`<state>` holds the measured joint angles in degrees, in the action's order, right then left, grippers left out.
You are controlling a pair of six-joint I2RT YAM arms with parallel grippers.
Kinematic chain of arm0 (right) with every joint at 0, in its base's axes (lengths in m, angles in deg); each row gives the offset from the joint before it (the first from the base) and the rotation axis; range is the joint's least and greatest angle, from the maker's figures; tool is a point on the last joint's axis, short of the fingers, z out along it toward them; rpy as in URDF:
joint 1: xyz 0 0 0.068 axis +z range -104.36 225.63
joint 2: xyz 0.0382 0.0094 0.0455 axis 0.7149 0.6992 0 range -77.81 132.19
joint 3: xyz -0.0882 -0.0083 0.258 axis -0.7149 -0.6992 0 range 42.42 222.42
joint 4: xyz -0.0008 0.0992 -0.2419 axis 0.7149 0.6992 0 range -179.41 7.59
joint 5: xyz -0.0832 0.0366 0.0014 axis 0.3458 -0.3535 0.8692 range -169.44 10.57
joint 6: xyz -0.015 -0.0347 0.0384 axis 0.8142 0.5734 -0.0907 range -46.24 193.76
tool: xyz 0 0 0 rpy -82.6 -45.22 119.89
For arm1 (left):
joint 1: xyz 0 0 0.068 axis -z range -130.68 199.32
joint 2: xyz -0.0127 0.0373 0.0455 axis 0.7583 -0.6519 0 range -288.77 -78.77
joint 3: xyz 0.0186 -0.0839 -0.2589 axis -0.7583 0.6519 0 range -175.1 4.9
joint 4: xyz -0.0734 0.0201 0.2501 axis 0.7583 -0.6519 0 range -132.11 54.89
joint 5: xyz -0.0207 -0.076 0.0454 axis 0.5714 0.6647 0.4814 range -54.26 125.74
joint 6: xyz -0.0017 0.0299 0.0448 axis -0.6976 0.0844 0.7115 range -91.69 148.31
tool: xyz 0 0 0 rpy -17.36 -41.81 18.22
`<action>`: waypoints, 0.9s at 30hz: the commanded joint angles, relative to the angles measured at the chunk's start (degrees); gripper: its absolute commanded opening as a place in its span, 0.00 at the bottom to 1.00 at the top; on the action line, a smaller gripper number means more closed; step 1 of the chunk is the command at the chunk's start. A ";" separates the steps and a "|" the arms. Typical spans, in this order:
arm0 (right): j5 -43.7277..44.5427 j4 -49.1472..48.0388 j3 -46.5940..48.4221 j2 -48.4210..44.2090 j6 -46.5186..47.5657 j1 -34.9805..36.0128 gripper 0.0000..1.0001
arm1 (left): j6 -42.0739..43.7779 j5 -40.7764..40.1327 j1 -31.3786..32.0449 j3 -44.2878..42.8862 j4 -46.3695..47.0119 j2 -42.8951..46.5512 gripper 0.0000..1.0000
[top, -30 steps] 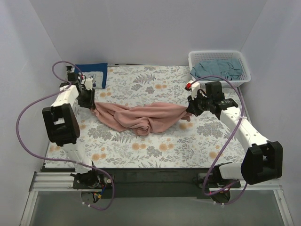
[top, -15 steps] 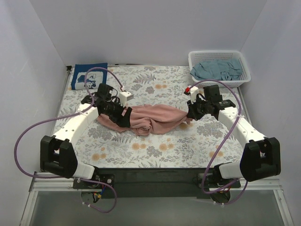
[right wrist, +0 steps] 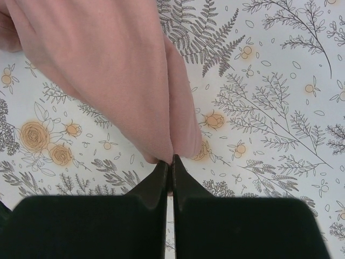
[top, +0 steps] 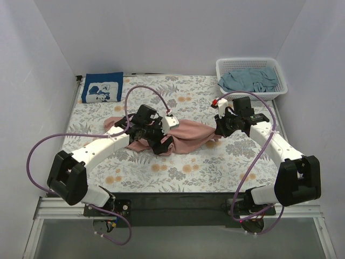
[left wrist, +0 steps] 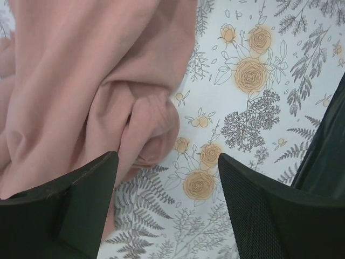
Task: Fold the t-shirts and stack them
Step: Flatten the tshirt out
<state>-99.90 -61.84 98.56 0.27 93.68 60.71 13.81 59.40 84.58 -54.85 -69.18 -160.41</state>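
The dusty-pink t-shirt point(top: 188, 131) lies bunched in a long roll across the middle of the floral table cloth point(top: 188, 172). My left gripper point(top: 159, 144) hangs open over the near edge of its crumpled middle. In the left wrist view the pink cloth point(left wrist: 81, 81) fills the upper left, and nothing sits between the wide jaws of that gripper point(left wrist: 167, 162). My right gripper point(top: 218, 128) is shut on the shirt's right end; the wrist view shows its fingertips point(right wrist: 171, 160) pinching a fold of pink cloth point(right wrist: 108, 65). The navy t-shirt point(top: 102, 87) lies folded at the back left.
A white lattice basket point(top: 251, 60) stands at the back right corner with the grey-teal t-shirt point(top: 249, 80) crumpled inside it. White walls close in the table on three sides. The arms' bases sit along the near edge.
My left gripper opened and let go of the shirt's left end, which dropped to the table. The left arm swung from the back left to the shirt's middle. The right arm barely moved.
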 commanded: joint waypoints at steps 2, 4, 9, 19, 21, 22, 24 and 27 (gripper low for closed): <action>1.39 0.73 1.96 -1.00 0.91 -0.22 0.01 | 13.87 0.77 3.40 -2.83 1.81 -2.72 0.71; 1.57 0.64 1.96 -1.09 1.00 -0.22 0.01 | 16.50 0.42 3.76 -3.01 1.72 -4.04 0.69; 1.83 0.82 1.26 -1.88 1.35 -0.22 0.01 | 18.81 -3.17 3.85 -1.52 5.93 -6.86 0.64; 8.34 8.89 0.28 -12.68 8.37 -0.66 0.01 | 11.43 9.19 -10.02 -2.74 -3.98 10.24 0.00; 8.69 10.56 1.07 -14.88 10.31 -0.74 0.01 | 10.81 10.79 -16.96 -2.22 -7.32 13.25 0.00; 9.91 11.36 1.34 -15.67 10.75 -0.57 0.01 | 9.77 11.75 -19.25 -1.09 -7.68 15.36 0.00; 11.85 11.45 1.87 -14.46 12.41 -0.66 0.01 | 7.83 12.55 -26.80 0.67 -7.08 16.34 0.00; 13.79 8.65 0.82 -10.95 12.78 -0.66 0.01 | 1.33 7.47 -33.06 5.59 -0.78 13.11 0.00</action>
<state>-90.00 -52.44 98.99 -14.15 103.91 60.33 22.10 67.94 55.69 -54.67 -71.69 -143.12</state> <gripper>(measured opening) 0.028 0.022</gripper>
